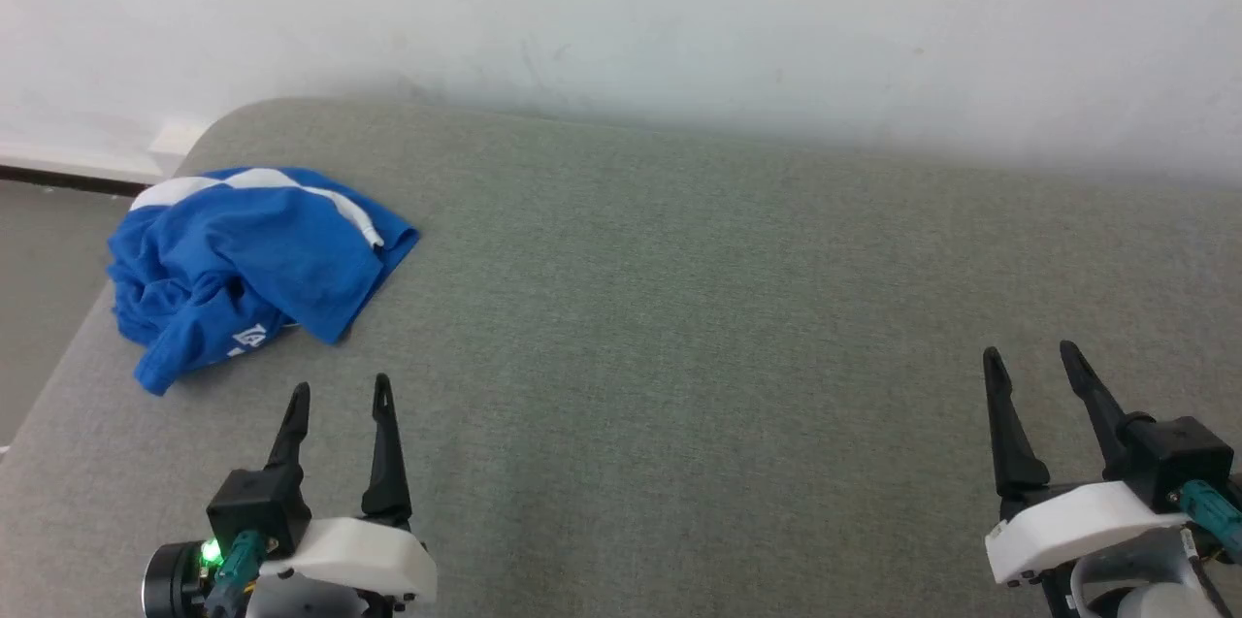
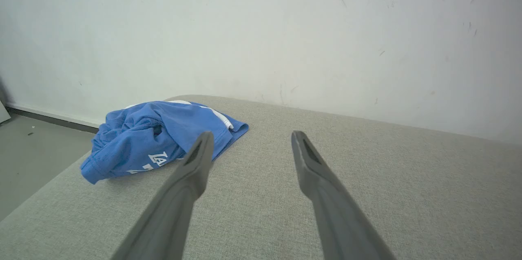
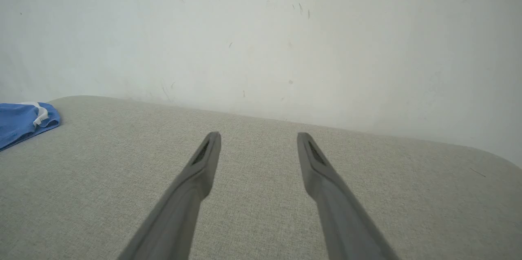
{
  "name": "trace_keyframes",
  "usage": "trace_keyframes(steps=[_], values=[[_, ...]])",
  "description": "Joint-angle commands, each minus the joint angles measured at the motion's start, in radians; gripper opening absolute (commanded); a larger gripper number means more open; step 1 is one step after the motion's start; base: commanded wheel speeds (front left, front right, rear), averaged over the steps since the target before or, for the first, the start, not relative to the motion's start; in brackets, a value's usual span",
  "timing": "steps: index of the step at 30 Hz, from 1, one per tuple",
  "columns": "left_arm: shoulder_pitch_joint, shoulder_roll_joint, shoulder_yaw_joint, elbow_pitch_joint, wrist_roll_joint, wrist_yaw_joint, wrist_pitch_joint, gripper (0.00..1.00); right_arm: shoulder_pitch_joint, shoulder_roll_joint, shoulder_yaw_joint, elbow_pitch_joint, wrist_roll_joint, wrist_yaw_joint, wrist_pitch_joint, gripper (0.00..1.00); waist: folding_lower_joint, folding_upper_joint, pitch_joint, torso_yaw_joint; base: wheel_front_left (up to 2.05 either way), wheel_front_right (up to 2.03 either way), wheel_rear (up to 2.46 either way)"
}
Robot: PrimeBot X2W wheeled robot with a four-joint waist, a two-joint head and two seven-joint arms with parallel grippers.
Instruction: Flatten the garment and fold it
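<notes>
The garment (image 1: 247,259), bright blue shorts with white stripes and a small white print, lies crumpled in a heap at the far left corner of the grey padded table (image 1: 699,308). My left gripper (image 1: 340,390) stands open just in front of the heap, a short way to its right, touching nothing. In the left wrist view the garment (image 2: 159,139) sits ahead and left of the open left gripper (image 2: 251,139). My right gripper (image 1: 1030,354) is open over bare table at the right. A corner of the garment (image 3: 24,123) shows at the right wrist view's left edge, far from the right gripper (image 3: 257,139).
A white wall (image 1: 621,16) runs behind the table. The table's rounded left corner lies just beyond the garment, with grey floor (image 1: 49,288) below. Bare fabric stretches between the two grippers.
</notes>
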Motion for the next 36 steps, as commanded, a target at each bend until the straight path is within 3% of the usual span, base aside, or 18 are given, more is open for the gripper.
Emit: trace_keyframes(steps=[1, 36], values=[[0.017, -0.002, 0.000, -0.005, -0.009, 0.010, -0.011, 1.00, -0.007, 0.002, 0.002, 0.004, 0.009, -0.001, -0.011, 1.00, 0.0000, 0.0000, 0.004, 0.023, 0.00, 0.00, 0.00], [0.057, -0.002, -0.017, 0.045, -0.095, 0.059, -0.082, 1.00, -0.024, 0.003, 0.078, 0.074, -0.005, -0.001, -0.082, 1.00, 0.0000, 0.0000, 0.005, 0.304, 0.00, 0.00, 0.00]])
